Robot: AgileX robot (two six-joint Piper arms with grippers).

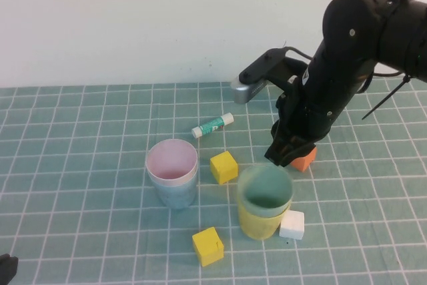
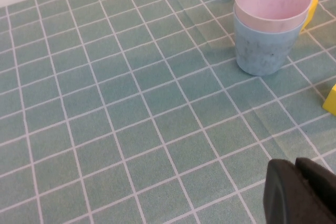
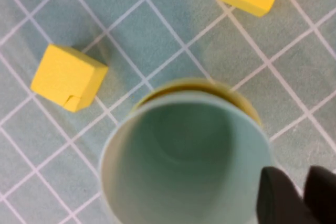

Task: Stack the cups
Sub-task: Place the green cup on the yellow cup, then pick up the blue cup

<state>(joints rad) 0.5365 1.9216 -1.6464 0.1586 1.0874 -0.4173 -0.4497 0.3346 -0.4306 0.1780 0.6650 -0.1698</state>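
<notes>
High view: the right arm is bent steeply down over the table, its right gripper (image 1: 283, 155) held just behind the rim of the pale green cup (image 1: 265, 188), which is nested in the yellow cup (image 1: 259, 223). Its fingers are seen slightly parted, gripping nothing. The pink cup (image 1: 171, 159) is seated in the light blue cup (image 1: 176, 191). The left gripper (image 2: 300, 192) is held high over bare mat, closed.
</notes>
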